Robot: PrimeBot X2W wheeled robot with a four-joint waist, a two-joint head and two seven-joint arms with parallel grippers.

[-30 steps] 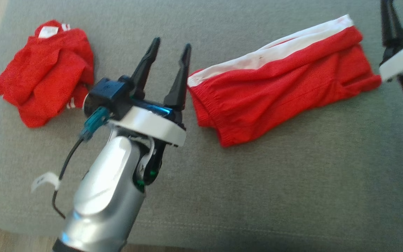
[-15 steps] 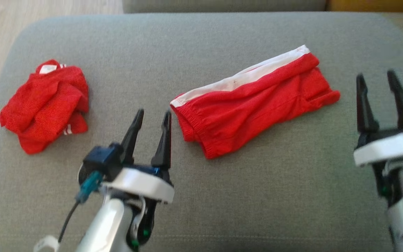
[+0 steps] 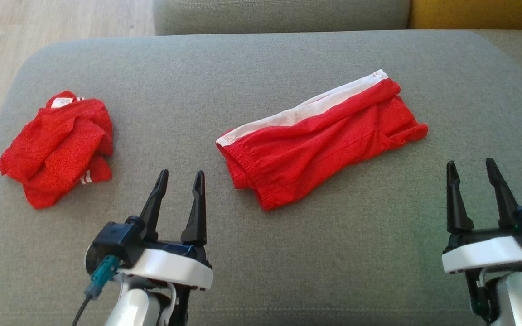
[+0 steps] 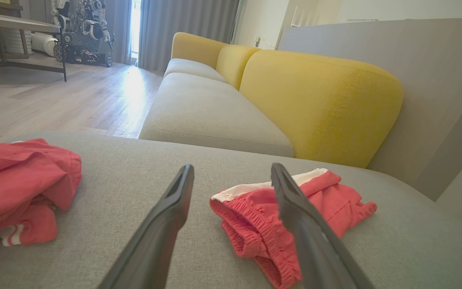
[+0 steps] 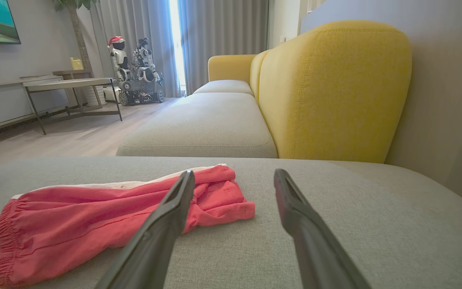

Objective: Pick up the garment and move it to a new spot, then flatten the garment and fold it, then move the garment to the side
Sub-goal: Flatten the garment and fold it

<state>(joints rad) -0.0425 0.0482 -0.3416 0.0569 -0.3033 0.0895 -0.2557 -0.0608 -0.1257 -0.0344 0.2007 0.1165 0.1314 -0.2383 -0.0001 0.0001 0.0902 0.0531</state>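
**Shorts (image 3: 320, 140) lying folded on the grey cushion (image 3: 261, 68)**

The left tool (image 3: 182, 172) is hovering wide and empty beside the waistband end. The right tool (image 3: 470, 161), equally wide and empty, is hovering near the leg end, clear of the cloth.

I'm looking into a home living room. A long sofa (image 4: 319, 104) with yellow backs and grey seat cushions runs along the wall. Floor-length grey curtains (image 5: 219, 40) hang at a bright window, and the floor (image 4: 66, 100) is pale wood. A low metal-legged table (image 5: 70, 83) stands by the far wall, and a small wheeled robot (image 5: 138, 76) is parked beside the curtains.
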